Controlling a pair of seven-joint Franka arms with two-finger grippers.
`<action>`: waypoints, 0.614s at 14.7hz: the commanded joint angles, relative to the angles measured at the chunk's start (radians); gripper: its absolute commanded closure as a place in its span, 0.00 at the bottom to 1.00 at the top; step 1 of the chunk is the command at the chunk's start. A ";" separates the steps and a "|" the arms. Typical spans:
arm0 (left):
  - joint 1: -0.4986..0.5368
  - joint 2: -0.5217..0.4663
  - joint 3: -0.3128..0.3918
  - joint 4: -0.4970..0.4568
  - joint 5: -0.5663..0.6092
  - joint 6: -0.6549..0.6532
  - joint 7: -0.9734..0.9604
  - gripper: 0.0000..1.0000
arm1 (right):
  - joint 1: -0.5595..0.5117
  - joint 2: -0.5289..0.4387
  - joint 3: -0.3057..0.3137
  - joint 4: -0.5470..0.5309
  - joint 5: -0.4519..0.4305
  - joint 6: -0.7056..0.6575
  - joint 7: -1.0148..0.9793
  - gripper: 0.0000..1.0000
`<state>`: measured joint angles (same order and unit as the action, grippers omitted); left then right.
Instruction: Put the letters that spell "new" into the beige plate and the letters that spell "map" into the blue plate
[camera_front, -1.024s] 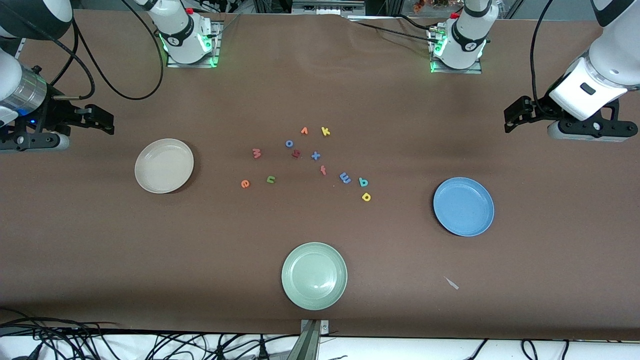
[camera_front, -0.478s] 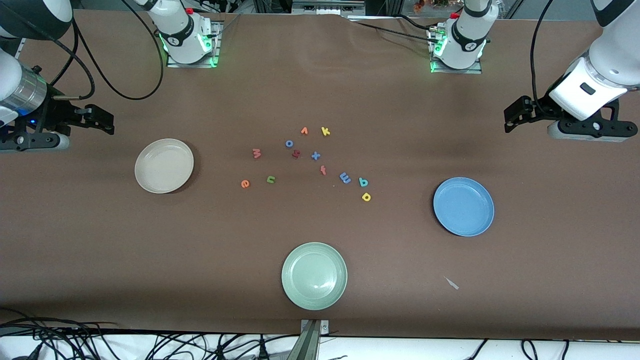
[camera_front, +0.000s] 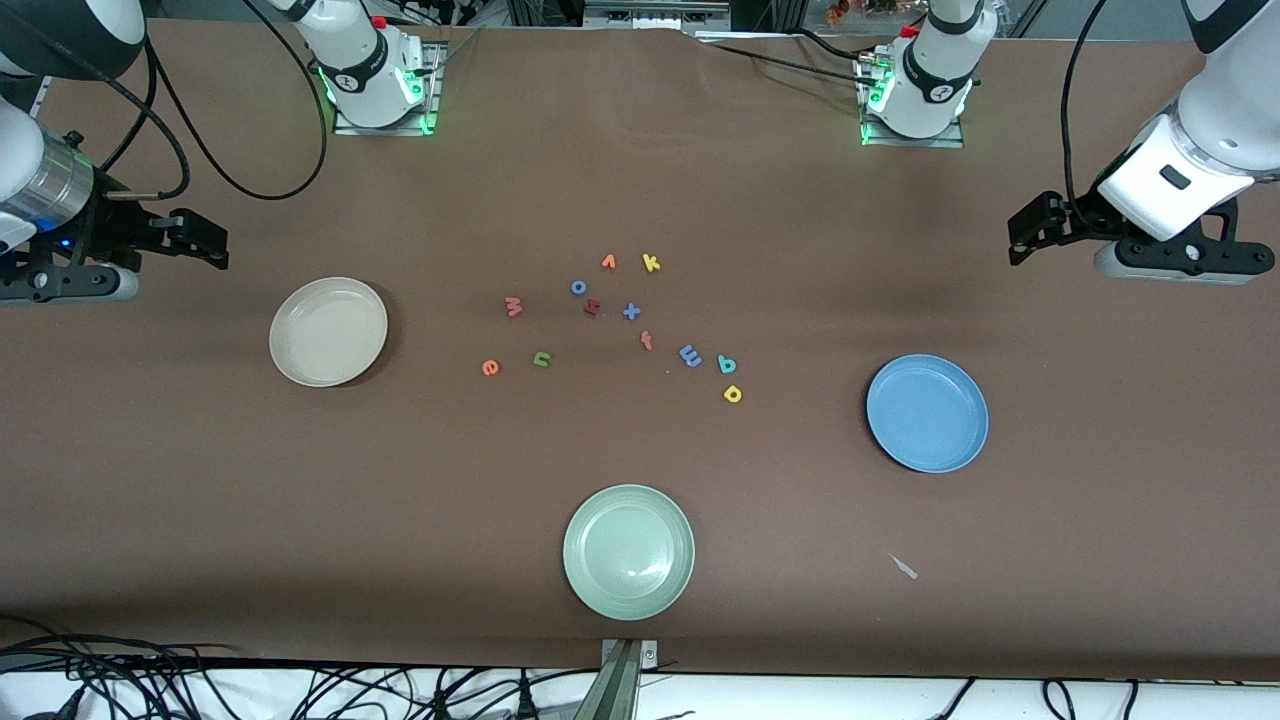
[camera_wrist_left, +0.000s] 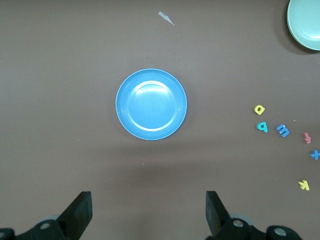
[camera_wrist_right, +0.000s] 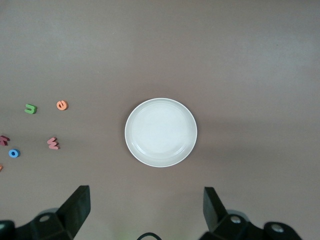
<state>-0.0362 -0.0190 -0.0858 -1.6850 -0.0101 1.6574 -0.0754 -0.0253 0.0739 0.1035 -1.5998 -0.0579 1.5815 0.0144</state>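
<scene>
A brown counter (camera_front: 200, 480) is lying under two white robot arms, and both arms are waiting at its ends.

The left end effector (camera_wrist_left: 147, 215) is hanging high up with its fingers wide apart, holding nothing. The blue plate (camera_wrist_left: 151, 104) is sitting right under it, and it is empty. The blue "m" (camera_front: 690, 355), the teal "a" (camera_front: 727, 364) and the yellow "p" (camera_front: 733, 394) are lying close together, off to the side of this end effector, toward the middle of the counter.

The right end effector (camera_wrist_right: 145, 212) is also hanging wide open and empty. The beige plate (camera_wrist_right: 161, 132) is lying under it, empty too. The green "n" (camera_front: 542, 358), the orange "e" (camera_front: 490, 368) and the pink "w" (camera_front: 513, 306) are waiting off to its side, toward the middle.

No letter is in a plate yet, so I think the job is just starting. The letters are tiny and flat, so an end effector should come straight down over one, pinch it gently, and stay away from the blue "x" (camera_front: 631, 311) and yellow "k" (camera_front: 651, 263). The green plate (camera_front: 628, 551) should stay empty.
</scene>
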 joint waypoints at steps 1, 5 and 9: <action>-0.001 -0.009 -0.002 0.011 0.022 -0.019 0.016 0.00 | -0.008 -0.017 0.004 -0.017 0.010 0.000 -0.019 0.00; -0.004 -0.010 -0.003 0.011 0.022 -0.022 0.011 0.00 | -0.008 -0.017 0.004 -0.017 0.010 0.000 -0.019 0.00; -0.004 -0.010 -0.003 0.011 0.022 -0.024 0.006 0.00 | -0.008 -0.017 0.004 -0.017 0.010 -0.001 -0.017 0.00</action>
<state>-0.0376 -0.0195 -0.0858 -1.6850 -0.0101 1.6552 -0.0753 -0.0253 0.0739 0.1035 -1.5998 -0.0579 1.5815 0.0144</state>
